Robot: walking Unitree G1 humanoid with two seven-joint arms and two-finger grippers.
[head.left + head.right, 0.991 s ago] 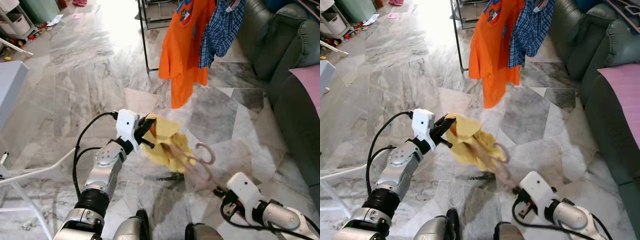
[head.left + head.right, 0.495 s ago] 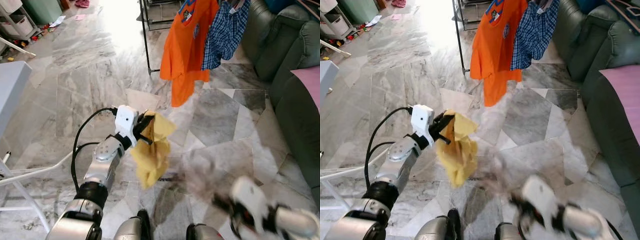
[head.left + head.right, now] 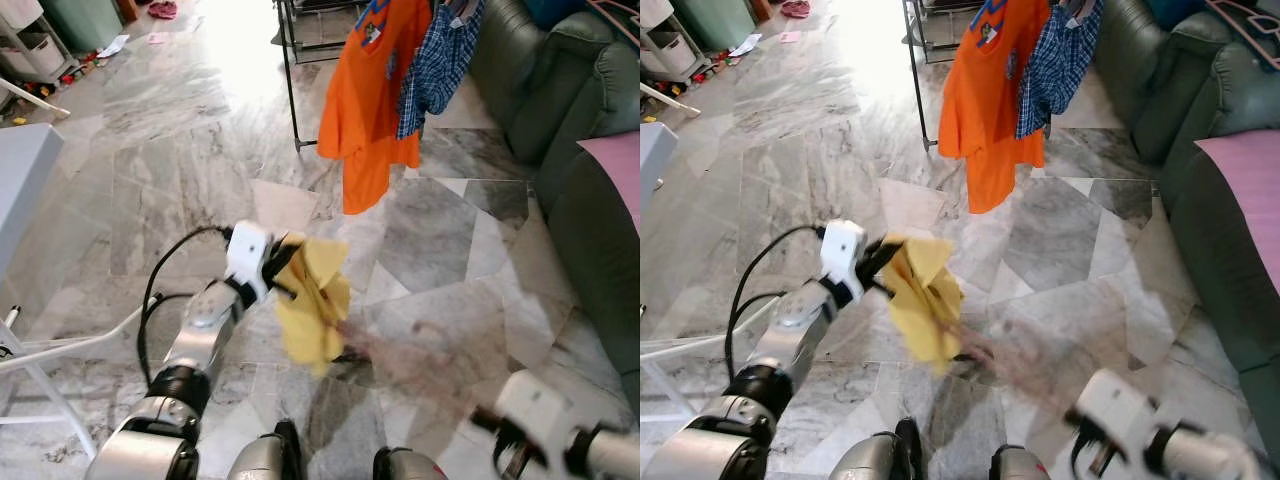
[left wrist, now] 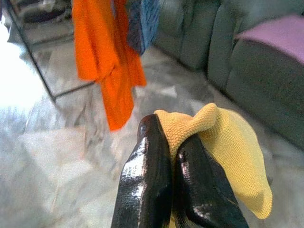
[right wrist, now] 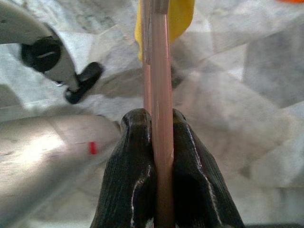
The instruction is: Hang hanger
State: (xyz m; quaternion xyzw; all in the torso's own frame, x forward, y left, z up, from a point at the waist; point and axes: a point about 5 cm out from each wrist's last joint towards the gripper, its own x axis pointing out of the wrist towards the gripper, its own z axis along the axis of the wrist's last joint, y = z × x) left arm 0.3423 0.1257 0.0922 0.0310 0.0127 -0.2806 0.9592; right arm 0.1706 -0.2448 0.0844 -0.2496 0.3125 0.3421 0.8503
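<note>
**Hanger pinched in right gripper, cloth in left, rail well ahead**

Hanger [image 5: 158, 95]: pink, clamped edge-on between the two fingers of the right gripper [image 5: 159, 130], running straight out past the fingertips toward the yellow cloth [image 3: 313, 305]. Blurred to a faint pink smear in the head views, stretching from the right gripper [image 3: 505, 440] up to the cloth's lower edge; hook not to be made out.

Left gripper [image 4: 172, 152]: clenched on a fold of the cloth, the rest bunched beyond and below the fingertips. Cloth hanging from the left gripper only, not yet on the hanger, whose far end is just in front of it.

Ahead of both grippers, well apart: rack [image 3: 290, 75] with orange shirt [image 3: 372, 95] and blue checked shirt [image 3: 432, 55] already hanging. Sofa [image 3: 590, 150] off to the right gripper's side.

Step in hand, by judgement: settling the cloth onto the hanger before carrying it to the rack.

To do it well:
- Slow the right arm; heavy blur suggests a fast swing, liable to knock the cloth aside.
- Keep the left grip firm until the cloth sits evenly over the hanger.
- Hold the hanger level, hook uppermost, so nothing slides off.
- Release the left only once the cloth bears its own weight.
- Aim for the free stretch of rail beside the orange shirt.
</note>
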